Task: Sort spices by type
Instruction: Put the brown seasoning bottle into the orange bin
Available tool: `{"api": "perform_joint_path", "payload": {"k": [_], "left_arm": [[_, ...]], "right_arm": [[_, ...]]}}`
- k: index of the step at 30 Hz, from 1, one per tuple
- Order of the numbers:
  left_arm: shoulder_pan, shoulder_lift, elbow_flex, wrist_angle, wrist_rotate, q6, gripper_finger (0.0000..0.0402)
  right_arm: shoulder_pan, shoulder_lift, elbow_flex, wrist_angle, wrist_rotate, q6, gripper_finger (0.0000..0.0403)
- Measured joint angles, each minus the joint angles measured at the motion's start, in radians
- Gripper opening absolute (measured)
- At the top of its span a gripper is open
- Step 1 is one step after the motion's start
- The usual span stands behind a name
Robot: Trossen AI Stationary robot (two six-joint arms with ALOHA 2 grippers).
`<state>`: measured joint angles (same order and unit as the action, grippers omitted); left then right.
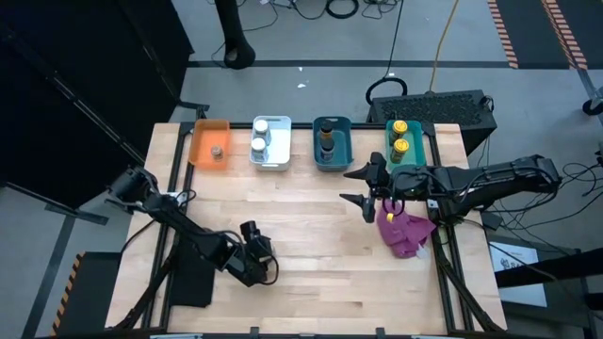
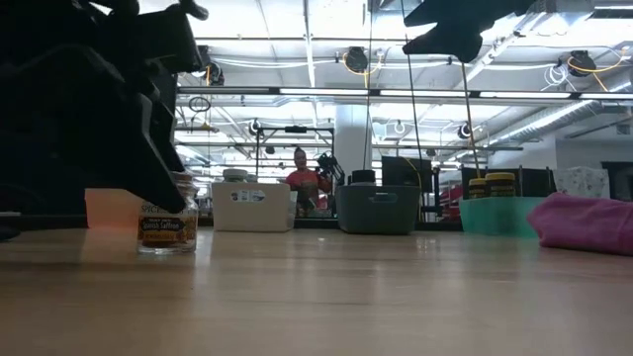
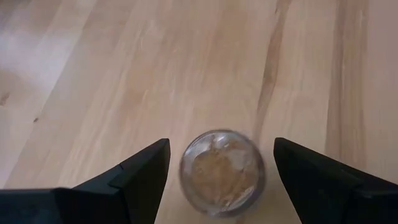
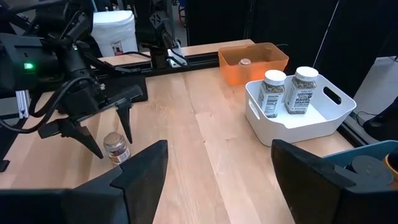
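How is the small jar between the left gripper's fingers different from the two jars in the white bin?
The small jar stands alone on the bare table; the two jars stand side by side inside the white bin.
The small jar looks shorter and slimmer; the two jars look taller and wider.
The small jar sits between the open fingers of the left gripper, untouched; no gripper is near the two jars.
All three stand upright and are labelled.

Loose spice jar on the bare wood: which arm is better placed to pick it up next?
Left. The left gripper is open with its fingers either side of the jar, not yet touching it. The right gripper hangs open across the table, near the teal bin.
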<state>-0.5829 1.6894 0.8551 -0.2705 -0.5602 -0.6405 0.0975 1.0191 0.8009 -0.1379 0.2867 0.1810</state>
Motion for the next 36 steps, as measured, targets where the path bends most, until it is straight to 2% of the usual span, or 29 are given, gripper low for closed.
{"api": "perform_joint_path", "payload": {"k": [17,20,26,36], "left_arm": [[0.0,0.022,0.0,0.036,0.0,0.018,0.029],[0.0,0.022,0.0,0.03,0.002,0.019,0.0269],[0.0,0.02,0.002,0.028,-0.001,0.02,0.0184],[0.001,-0.054,0.0,-0.036,-0.01,-0.006,0.0182]], "right_arm": [[0.0,0.0,0.0,-0.001,0.0,-0.002,0.0267],[0.0,0.0,0.0,-0.001,0.0,-0.002,0.0267],[0.0,0.0,0.0,-0.001,0.0,-0.002,0.0267],[0.0,0.0,0.0,-0.006,0.0,0.007,0.0267]]}}
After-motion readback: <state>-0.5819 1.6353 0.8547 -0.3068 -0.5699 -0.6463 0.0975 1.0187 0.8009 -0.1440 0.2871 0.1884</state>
